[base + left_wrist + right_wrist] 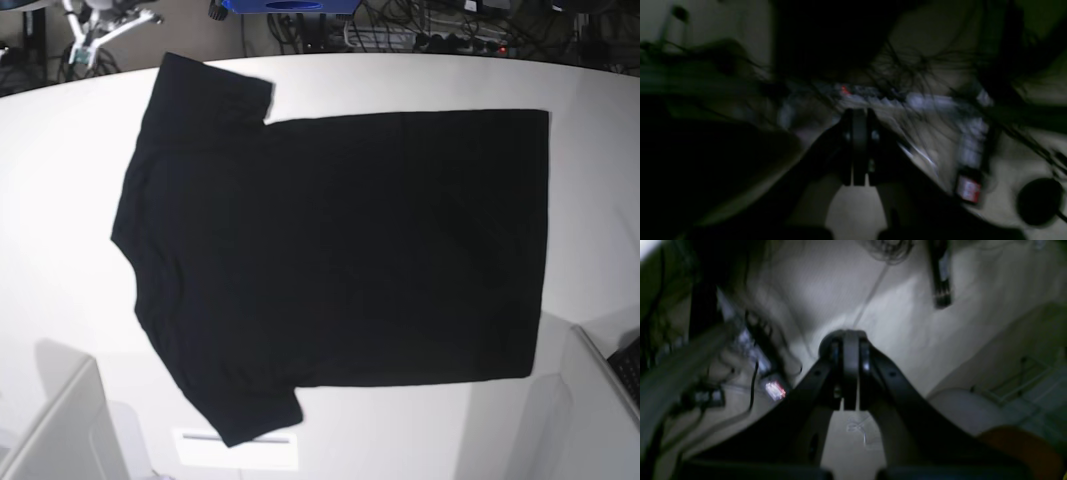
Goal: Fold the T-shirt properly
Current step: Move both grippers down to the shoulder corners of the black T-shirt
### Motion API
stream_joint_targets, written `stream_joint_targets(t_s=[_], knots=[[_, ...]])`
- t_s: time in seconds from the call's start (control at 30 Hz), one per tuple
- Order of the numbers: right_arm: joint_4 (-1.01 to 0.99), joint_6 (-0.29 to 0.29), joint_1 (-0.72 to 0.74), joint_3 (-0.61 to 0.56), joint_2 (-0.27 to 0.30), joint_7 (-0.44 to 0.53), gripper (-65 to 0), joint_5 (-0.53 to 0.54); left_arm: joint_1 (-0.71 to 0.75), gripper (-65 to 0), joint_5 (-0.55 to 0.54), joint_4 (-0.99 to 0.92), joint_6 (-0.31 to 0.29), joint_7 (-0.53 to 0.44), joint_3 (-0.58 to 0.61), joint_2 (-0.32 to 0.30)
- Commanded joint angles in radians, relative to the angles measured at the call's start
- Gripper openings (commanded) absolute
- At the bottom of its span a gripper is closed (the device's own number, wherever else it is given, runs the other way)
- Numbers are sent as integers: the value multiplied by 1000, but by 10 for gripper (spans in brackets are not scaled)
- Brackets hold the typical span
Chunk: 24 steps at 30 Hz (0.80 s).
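On the white surface (60, 180) the T-shirt (340, 250) lies flat and unfolded, plain side up, while the left tool (858, 146) and right tool (850, 370), both closed on nothing, are raised away; seemingly folding hasn't begun, so next comes gripping an edge.

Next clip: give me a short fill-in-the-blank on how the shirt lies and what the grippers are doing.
1. The T-shirt lies spread flat on the ____ table.
2. In the base view its sleeves are toward the ____ side.
3. The left gripper and the right gripper both have their jaws ____.

Missing words: white; left; shut
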Motion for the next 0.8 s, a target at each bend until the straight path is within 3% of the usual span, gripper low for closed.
stream_joint_targets(t_s=[0.0, 0.1, 0.17, 0.23, 0.33, 0.5, 0.67, 0.7, 0.77], knots=[[46, -4, 0, 7, 0, 11, -650, 2, 26, -650, 1, 37, 4, -21, -27, 8], [100, -2, 49, 2, -1, 12, -650, 2, 34, -650, 0, 125, 4, -19, -89, 32], [98, 39, 111, 4, -3, 3, -650, 2, 34, -650, 0, 185, 4, -12, -106, 38], [97, 142, 160, 11, -12, -26, -650, 14, 34, -650, 1, 228, 4, -12, -112, 38], [95, 303, 232, 64, -18, -114, -650, 125, 31, -650, 1, 264, 4, -15, -112, 40], [92, 443, 347, 249, -18, -336, -650, 363, 25, -650, 0, 264, 4, -19, -104, 43], [92, 563, 402, 387, -16, -445, -294, 493, 2, -650, 0, 264, 4, -10, -104, 43], [92, 586, 409, 401, -16, -463, -254, 504, 2, -650, 0, 266, 4, -10, -106, 43], [72, 636, 416, 412, -16, -488, -242, 515, -17, -650, -2, 264, 4, -10, -106, 43]])
